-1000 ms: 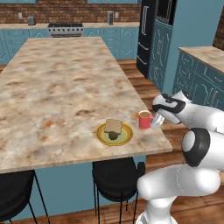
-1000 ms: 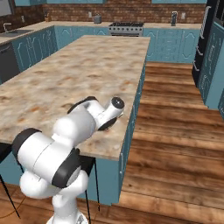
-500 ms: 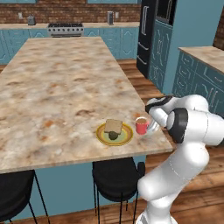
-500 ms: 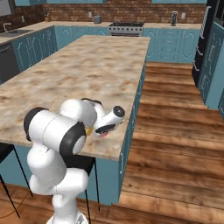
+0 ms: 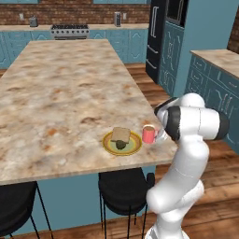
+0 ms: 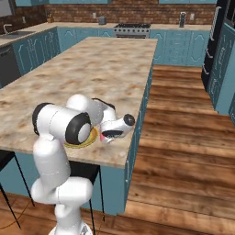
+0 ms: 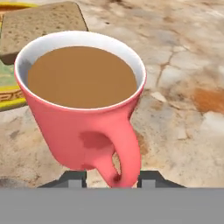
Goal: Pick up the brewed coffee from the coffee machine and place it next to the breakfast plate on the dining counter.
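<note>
Change: over the last second the arm folded in toward the counter edge and the mug moved a little closer to the plate; in the left base view the elbow now bulked up at the right of the counter corner.
Plate: the breakfast plate (image 5: 122, 143) sat near the front edge of the dining counter (image 5: 60, 93), toast on it along with a dark morsel.
Mug: the brewed coffee (image 5: 149, 134) stood upright just right of the plate, near it but apart, and looked to be down on the stone, or barely above it (contact itself could not be judged).
Gripper: the gripper (image 7: 113, 178) had its two dark fingertips either side of the handle's lower end in the hand view; they stood open around the handle, with a clear gap at the left one.
Arm: in the right base view the wrist lay low over the counter corner, covering most of the mug.
Risk, release: if the mug was still off the surface, opening would drop it and slosh the full coffee.
Risk, retreat: pulling back with a finger caught in the handle loop could tip the mug or drag it off the nearby edge.
</note>
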{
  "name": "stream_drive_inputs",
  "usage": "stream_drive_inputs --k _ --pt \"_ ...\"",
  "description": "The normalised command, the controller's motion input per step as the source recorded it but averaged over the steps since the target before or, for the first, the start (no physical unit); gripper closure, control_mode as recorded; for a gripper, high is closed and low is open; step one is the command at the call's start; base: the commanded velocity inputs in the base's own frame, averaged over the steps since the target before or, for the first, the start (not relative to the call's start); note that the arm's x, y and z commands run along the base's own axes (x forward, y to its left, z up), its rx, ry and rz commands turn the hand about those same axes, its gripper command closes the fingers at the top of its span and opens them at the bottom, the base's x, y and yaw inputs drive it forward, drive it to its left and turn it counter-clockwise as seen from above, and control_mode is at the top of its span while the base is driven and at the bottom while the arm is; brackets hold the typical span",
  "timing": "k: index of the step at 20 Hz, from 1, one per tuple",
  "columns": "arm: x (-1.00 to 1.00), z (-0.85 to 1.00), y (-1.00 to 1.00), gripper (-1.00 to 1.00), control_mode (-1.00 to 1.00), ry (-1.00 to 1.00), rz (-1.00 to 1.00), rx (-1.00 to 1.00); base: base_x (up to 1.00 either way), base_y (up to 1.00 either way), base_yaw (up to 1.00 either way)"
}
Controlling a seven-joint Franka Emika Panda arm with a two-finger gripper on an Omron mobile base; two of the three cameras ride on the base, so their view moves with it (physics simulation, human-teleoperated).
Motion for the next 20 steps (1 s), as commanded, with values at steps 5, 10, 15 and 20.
stream_drive_inputs --k 5,10,15,20 --pt "-0.72 0.68 0.00 -1.00 -1.00 -0.19 0.00 -0.03 0.00 0.00 0.00" --pt "-0.98 1.00 -0.02 -1.00 -1.00 -0.22 0.00 -0.09 0.00 0.00 0.00" --pt "-0.86 1.00 -0.33 -1.00 -1.00 -0.27 0.00 -0.16 0.00 0.00 0.00" --pt "-0.24 1.00 -0.41 -1.00 -1.00 -0.17 0.00 -0.13 0.00 0.00 0.00"
